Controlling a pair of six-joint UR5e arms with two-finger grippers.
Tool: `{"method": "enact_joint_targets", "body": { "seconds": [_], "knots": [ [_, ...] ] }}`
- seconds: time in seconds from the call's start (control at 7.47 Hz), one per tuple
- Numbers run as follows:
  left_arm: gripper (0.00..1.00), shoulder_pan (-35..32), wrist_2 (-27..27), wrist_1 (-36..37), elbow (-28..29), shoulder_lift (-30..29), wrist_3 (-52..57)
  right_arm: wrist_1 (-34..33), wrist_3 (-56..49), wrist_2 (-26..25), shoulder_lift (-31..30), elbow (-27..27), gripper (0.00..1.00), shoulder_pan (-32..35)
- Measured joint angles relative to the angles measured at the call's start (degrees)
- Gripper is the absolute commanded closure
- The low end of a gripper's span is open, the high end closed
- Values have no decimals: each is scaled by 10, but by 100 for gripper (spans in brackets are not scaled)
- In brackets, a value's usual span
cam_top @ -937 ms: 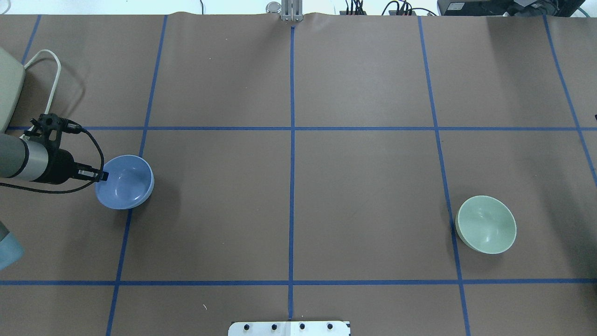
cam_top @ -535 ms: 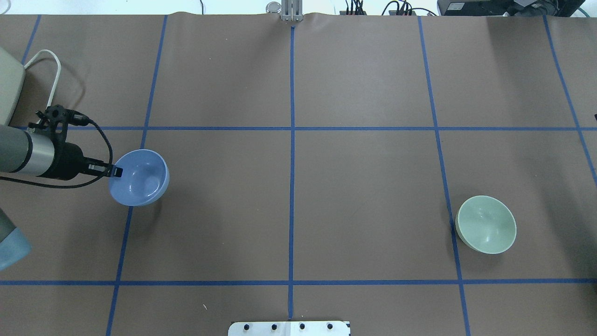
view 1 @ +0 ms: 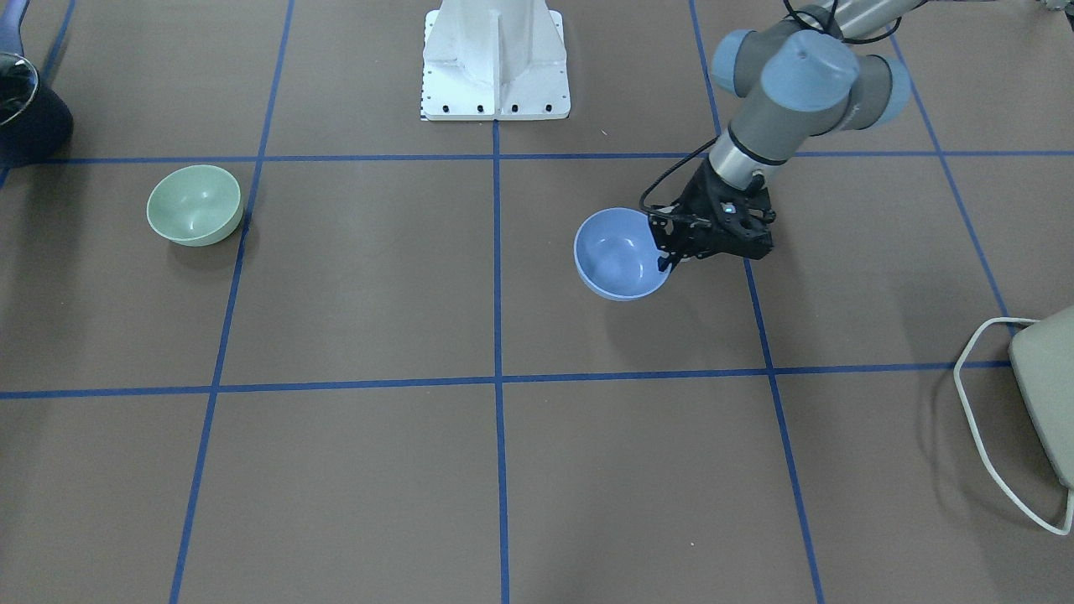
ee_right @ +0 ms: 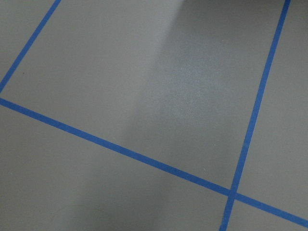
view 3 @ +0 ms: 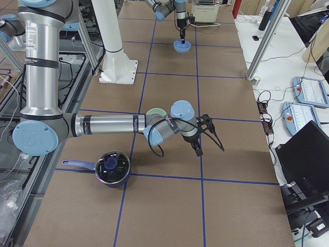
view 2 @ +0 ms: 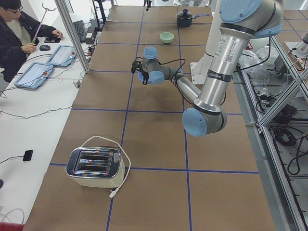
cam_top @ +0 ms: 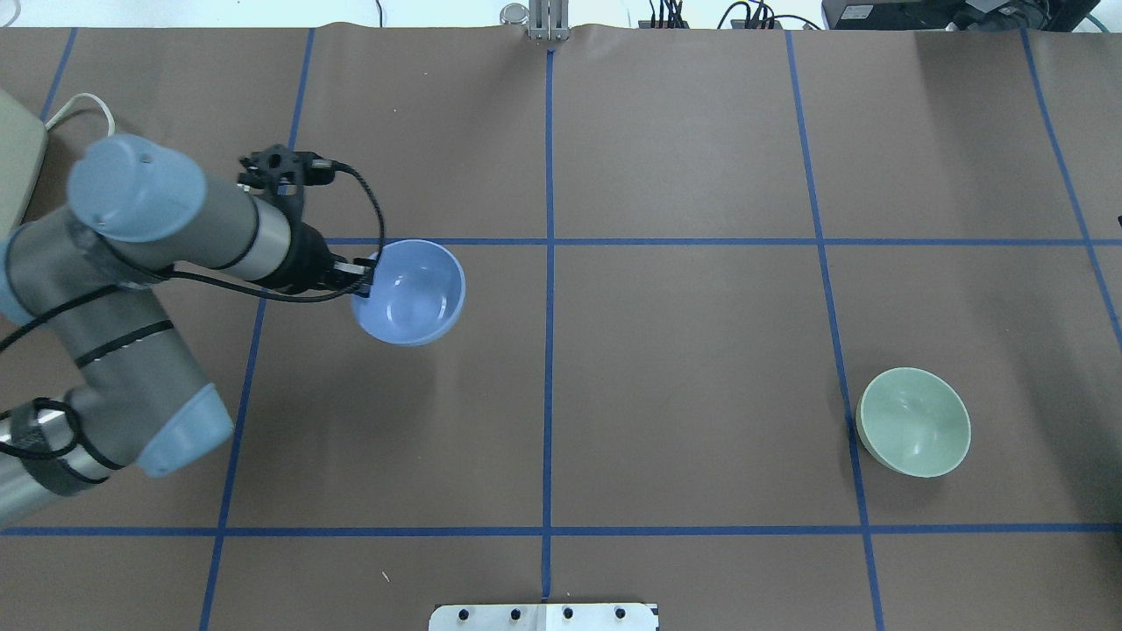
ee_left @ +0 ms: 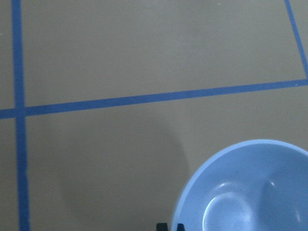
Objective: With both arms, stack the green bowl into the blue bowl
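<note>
Left fingers (cam_top: 363, 275) closed on the near rim of the blue bowl (cam_top: 412, 294). The bowl juts out beyond the fingertips, apparently clear of the surface (cam_top: 666, 368) (shadow offset). Green bowl (cam_top: 913, 422) upright, well apart from left fingers and nearer the right fingers (view 3: 198, 150), whose state I cannot tell. Risk: one-edge pinch on glossy plastic. Bowl may pivot or slip in transport, or tip at release, leaving a skewed target for stacking.

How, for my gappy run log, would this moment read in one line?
left gripper: shut on blue bowl, aloft | right gripper: state unclear | green bowl: on table, untouched | stack: pending
</note>
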Motion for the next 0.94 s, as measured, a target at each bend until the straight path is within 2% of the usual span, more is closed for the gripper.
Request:
{"method": "enact_joint_targets", "body": {
  "seconds": [0.27,0.4,0.8,0.94],
  "knots": [
    [100,59,51,26,68,-94,-47,0,0,-1,0,0,0,0],
    [100,81,68,26,99,-122,-57,0,0,-1,0,-1,0,0],
    [100,98,79,23,124,-142,-59,0,0,-2,0,-2,0,0],
    [97,99,79,23,125,-143,-58,0,1,-2,0,-2,0,0]
  ]
}}
